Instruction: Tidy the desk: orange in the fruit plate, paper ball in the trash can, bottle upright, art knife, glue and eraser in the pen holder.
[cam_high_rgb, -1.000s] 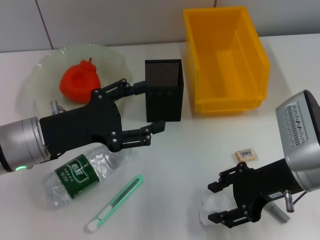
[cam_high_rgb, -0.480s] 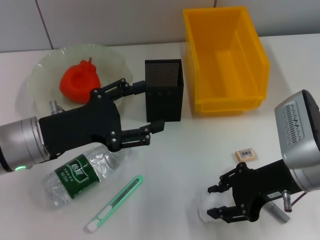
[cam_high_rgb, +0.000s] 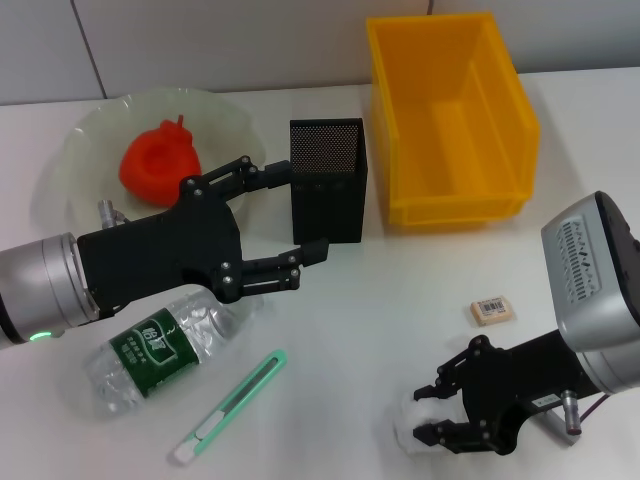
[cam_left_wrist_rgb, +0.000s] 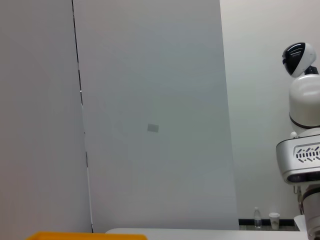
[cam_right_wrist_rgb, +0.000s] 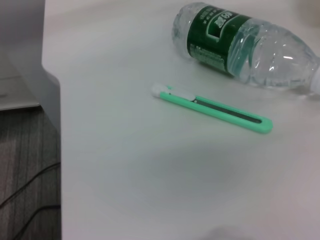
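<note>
Two grippers are in view over the white desk (cam_high_rgb: 380, 300). My right gripper (cam_high_rgb: 432, 413) sits low at the near right edge, its black fingers (cam_high_rgb: 452, 436) closed in around the white paper ball (cam_high_rgb: 412, 428), one above it and one below; whether the tips truly press the paper I cannot tell. My left gripper (cam_high_rgb: 300, 215) hangs above the desk at centre left, fingers spread wide, tips beside the black mesh pen holder (cam_high_rgb: 328, 180), holding nothing.

Beneath my left arm the bottle (cam_high_rgb: 160, 345) lies on its side, green label up; the right wrist view shows it too (cam_right_wrist_rgb: 245, 44). Just near of it lies the green art knife (cam_high_rgb: 230, 406), seen again in the wrist view (cam_right_wrist_rgb: 212, 107), apart from the bottle. The eraser (cam_high_rgb: 491, 310) rests on the desk between the right gripper and the yellow bin (cam_high_rgb: 450, 120), well apart from the pen holder. At far left the pale fruit plate (cam_high_rgb: 90, 140) holds a red-orange fruit (cam_high_rgb: 158, 162).

In the left wrist view, a grey wall (cam_left_wrist_rgb: 150, 115) and another white robot (cam_left_wrist_rgb: 302, 125) appear.
</note>
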